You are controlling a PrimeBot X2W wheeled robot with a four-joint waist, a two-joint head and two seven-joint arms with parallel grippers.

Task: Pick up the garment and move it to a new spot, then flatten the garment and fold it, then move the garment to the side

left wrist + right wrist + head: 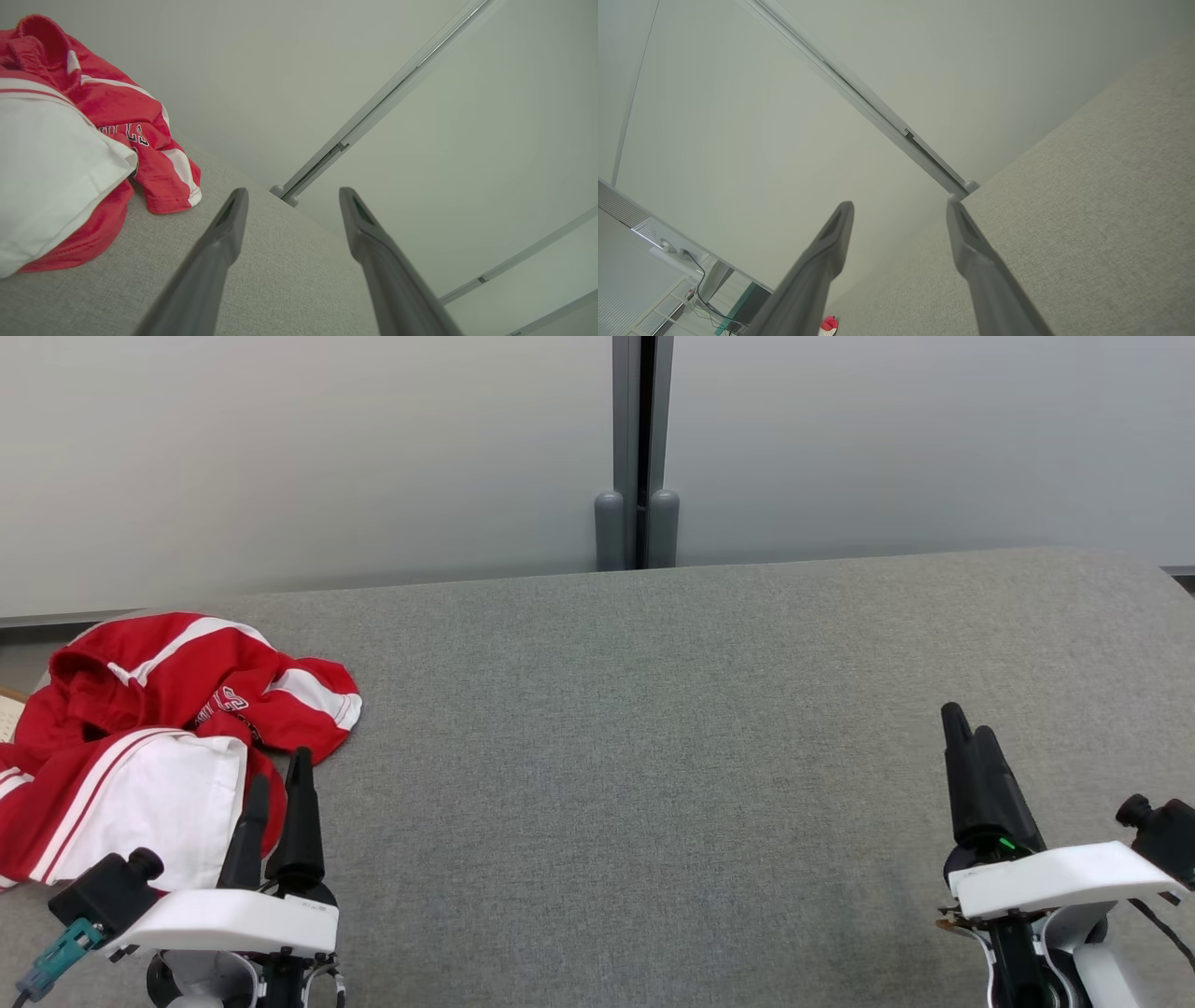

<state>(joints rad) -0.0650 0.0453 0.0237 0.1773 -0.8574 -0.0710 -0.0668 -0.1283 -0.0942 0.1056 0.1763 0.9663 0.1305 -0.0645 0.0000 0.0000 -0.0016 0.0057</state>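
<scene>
A crumpled red and white garment (159, 728) lies in a heap at the far left of the grey table (653, 756). In the left wrist view the garment (70, 144) fills the left side, with a white panel folded over red cloth. My left gripper (277, 784) hovers just right of the heap, open and holding nothing; its fingers (219, 242) stand apart over bare table. My right gripper (966, 728) is at the lower right, far from the garment, open with nothing between its fingers (971, 242). A small bit of the garment (829, 324) shows in the right wrist view.
A pale partition wall (327, 457) with a dark vertical seam and two grey posts (638, 527) runs behind the table's far edge. The table's left edge lies just beyond the garment.
</scene>
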